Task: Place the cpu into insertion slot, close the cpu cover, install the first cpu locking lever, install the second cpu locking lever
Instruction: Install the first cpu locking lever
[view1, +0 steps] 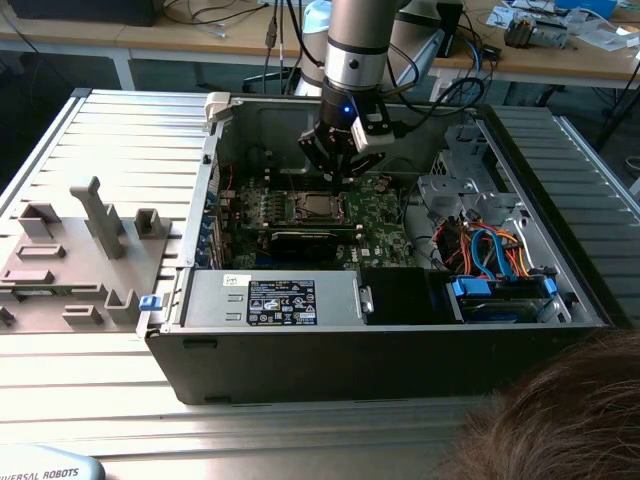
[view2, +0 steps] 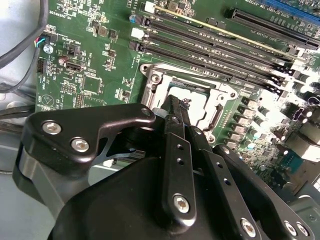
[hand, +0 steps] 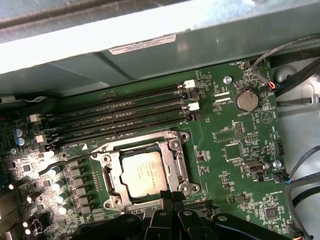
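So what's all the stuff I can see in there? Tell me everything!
computer case: one, black, lying open on the metal table
motherboard: one, green, inside the case
cpu: one, silver-grey, sitting in the insertion slot
memory slots: a row, black, beside the slot
coin battery: one, silver, on the board
cables: a bundle, blue and orange, at the exterior view's right
grey fixtures: several, on the table at the exterior view's left
person's hair: brown, near corner
tool: one, black, just above the slot's edge
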